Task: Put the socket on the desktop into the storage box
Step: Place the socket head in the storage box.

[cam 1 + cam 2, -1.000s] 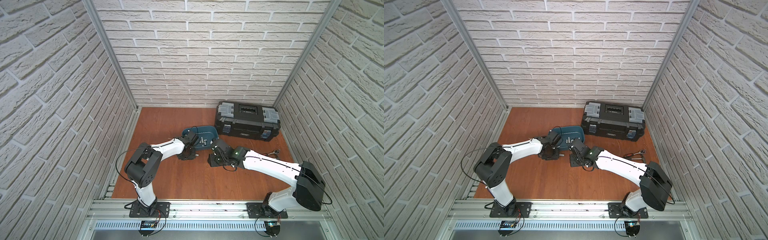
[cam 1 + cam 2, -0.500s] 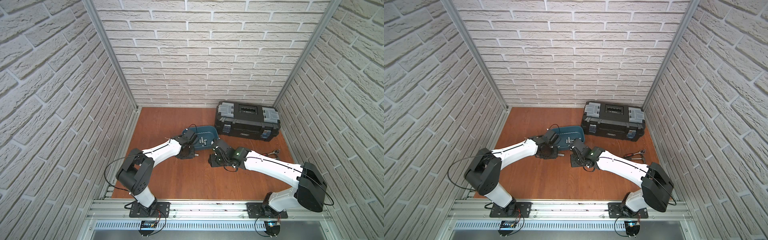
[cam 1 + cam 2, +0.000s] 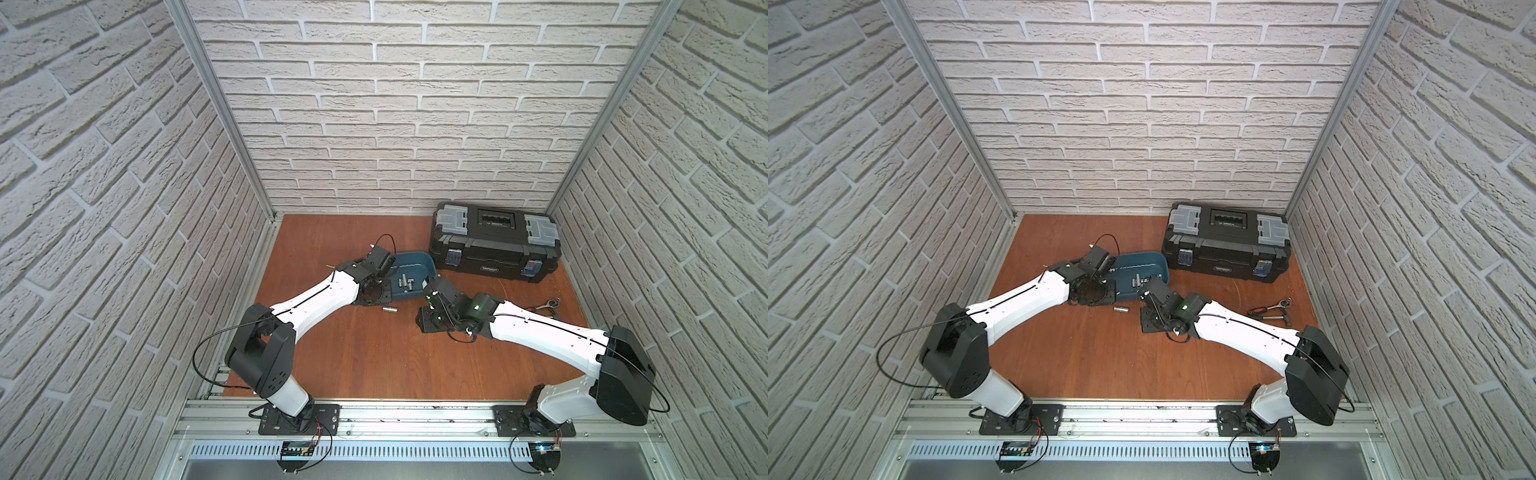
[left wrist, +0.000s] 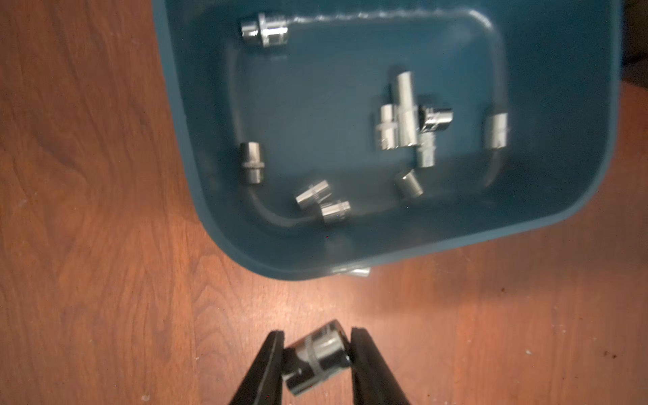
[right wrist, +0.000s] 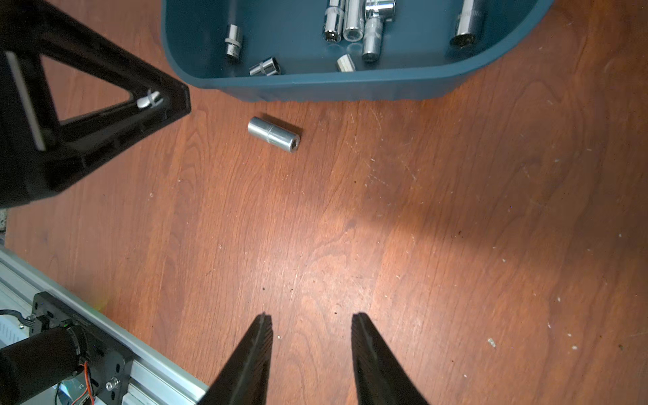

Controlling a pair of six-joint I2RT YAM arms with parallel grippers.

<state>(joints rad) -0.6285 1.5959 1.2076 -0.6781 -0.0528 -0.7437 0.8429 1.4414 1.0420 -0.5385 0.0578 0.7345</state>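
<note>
On the reddish-brown desktop (image 3: 374, 357) stands the teal storage box (image 3: 417, 262) (image 3: 1148, 258), with several chrome sockets (image 4: 406, 115) (image 5: 371, 35) inside. My left gripper (image 4: 317, 336) is shut on a chrome socket (image 4: 322, 354), held tilted over the wood just outside the box's wall (image 4: 350, 259). Another socket (image 3: 390, 309) (image 3: 1121, 309) (image 5: 274, 134) lies loose on the desktop beside the box's front wall (image 5: 315, 86). My right gripper (image 5: 312, 317) is open and holds nothing, over bare wood nearer the front than that socket.
A black toolbox (image 3: 494, 245) (image 3: 1225, 243) with grey latches stands at the back right. A ratchet wrench and other hand tools (image 3: 548, 303) (image 3: 1273, 309) lie near the right wall. Brick-pattern walls enclose three sides. An aluminium rail (image 3: 415, 419) runs along the front.
My left arm's elbow has swung toward the front left, while its gripper rose by the box's near left corner. The right arm has hardly moved.
</note>
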